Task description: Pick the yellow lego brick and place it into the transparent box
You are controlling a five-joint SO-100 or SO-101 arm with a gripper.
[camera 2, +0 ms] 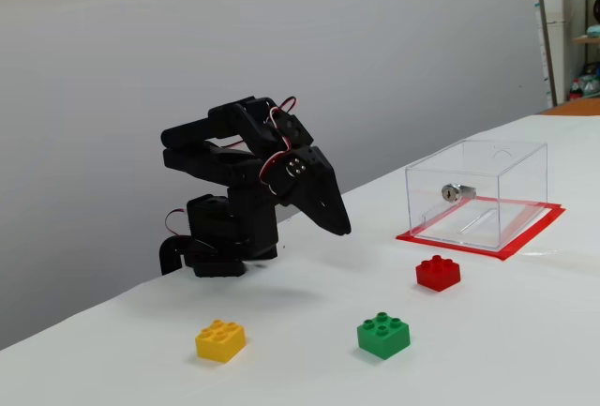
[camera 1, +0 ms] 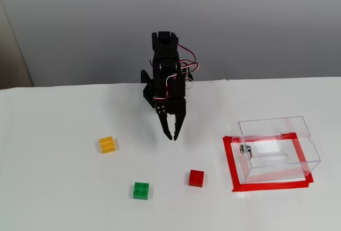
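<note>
So the whole setup is sitting on a plain white table [camera 1: 64, 199] pushed up against a bare grey wall [camera 1: 80, 23], and in the lower-angle fixed view some shelving [camera 2: 567, 12] is peeking in at the top right corner of the room.

The black arm [camera 1: 165, 76] is standing near the back edge of the table, folded over on itself with red and white wires looping off the side. Its gripper [camera 1: 172, 135] is hanging above the tabletop, tips pointing down, and the two fingers are looking pressed together with nothing between them. In the side-on fixed view the gripper [camera 2: 342, 228] is reading as one dark wedge, clear of the surface.

The yellow lego brick [camera 1: 107, 144] is sitting flat on the table toward the left side in the higher fixed view, studs up, well apart from the gripper. In the other fixed view it [camera 2: 220, 339] is lying near the front edge, below the arm.

The green brick [camera 1: 140, 190] is sitting near the front edge and the red brick [camera 1: 196, 177] is just to its right, both loose on the table.

The transparent box [camera 1: 278, 146] is standing over by the right edge inside a red tape outline [camera 1: 230, 161], with the little metal knob [camera 2: 452, 192] showing on its side wall.
</note>
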